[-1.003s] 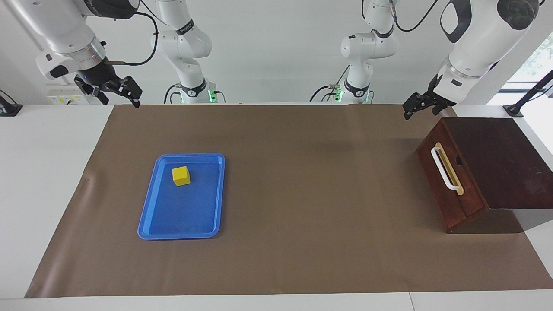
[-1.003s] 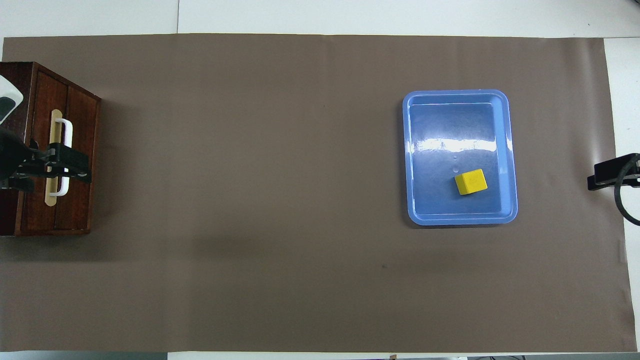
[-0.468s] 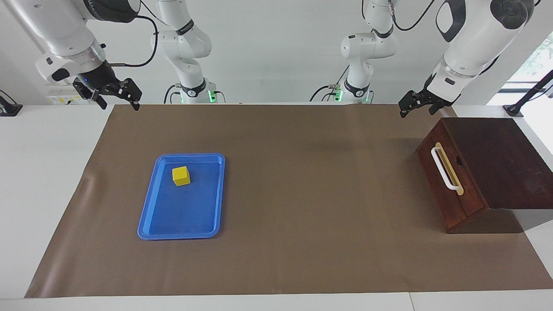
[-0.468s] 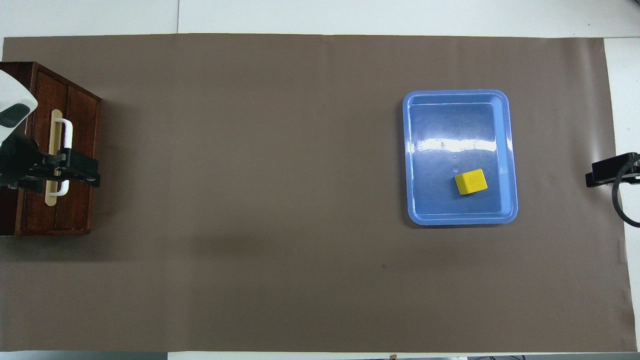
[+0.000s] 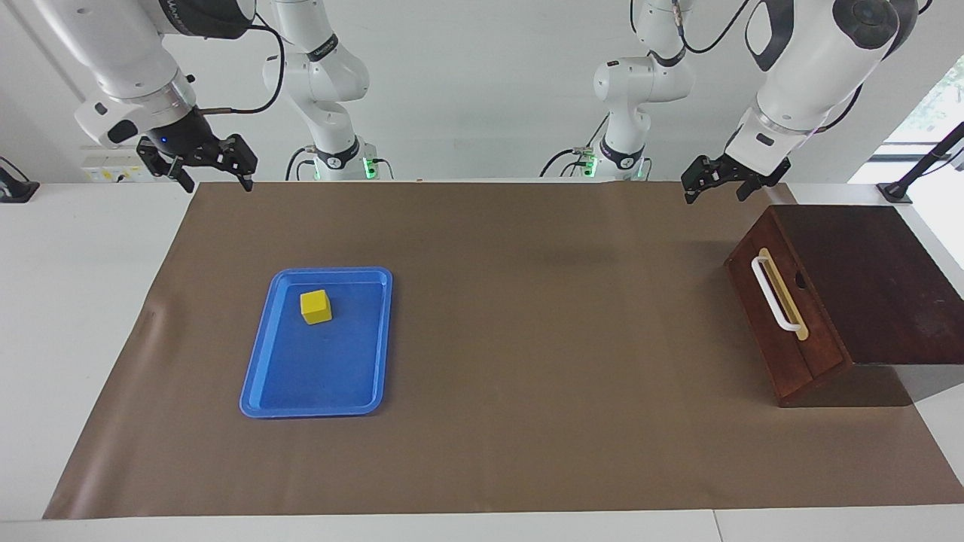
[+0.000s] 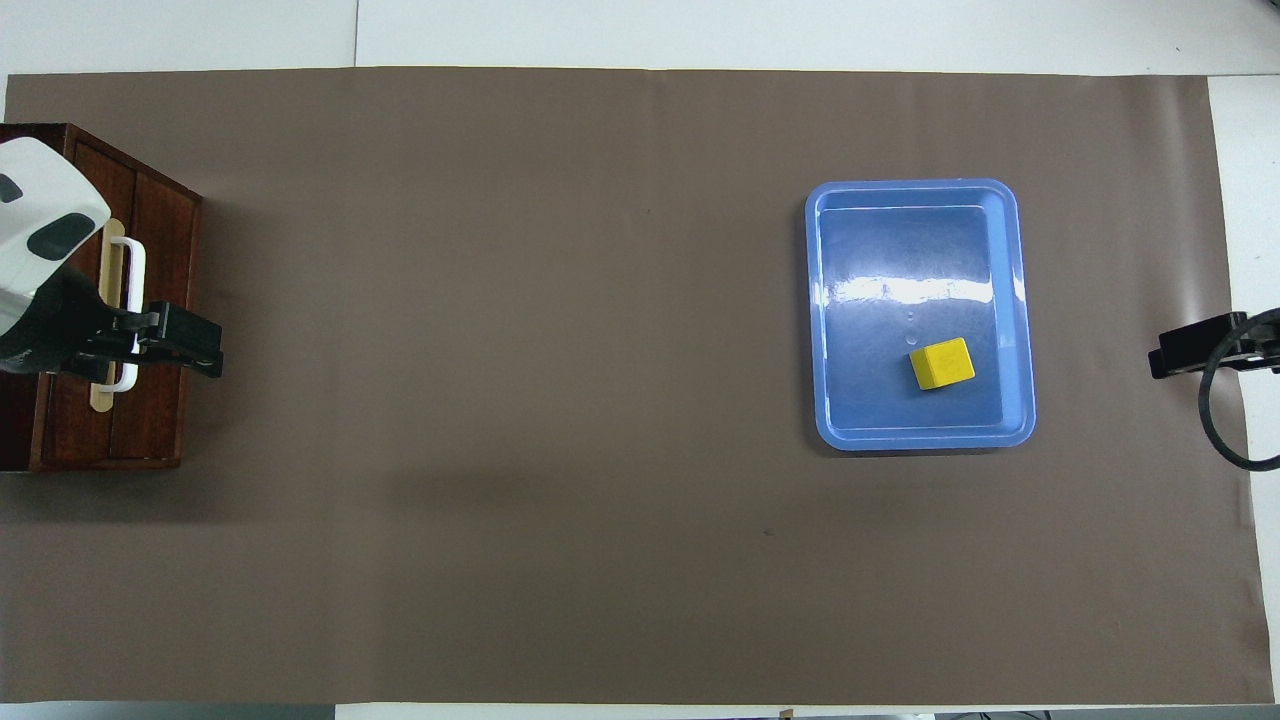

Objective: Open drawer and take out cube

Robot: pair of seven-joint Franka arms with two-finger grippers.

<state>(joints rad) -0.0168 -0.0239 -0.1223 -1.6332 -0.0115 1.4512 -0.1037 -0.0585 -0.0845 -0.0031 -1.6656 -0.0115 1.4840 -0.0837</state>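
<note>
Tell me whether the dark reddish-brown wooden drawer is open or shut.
Shut. The dark reddish-brown wooden drawer sits flush in its cabinet, no pale interior showing, and its white bar handle is untouched.

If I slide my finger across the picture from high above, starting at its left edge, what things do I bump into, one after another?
Wooden drawer with its white handle, left gripper above it, blue tray, yellow cube in the tray, right gripper.

You've got bright, even light across both views, and everything's sharp right out to the edges. There's daylight blowing out at the window in the facing view's upper corner. From overhead, the glossy blue plastic tray (image 6: 1012,300) throws a white glare band across its floor. The dark reddish-brown wooden drawer box (image 5: 866,286) drops a soft shadow on the matte brown table mat (image 5: 527,339).
</note>
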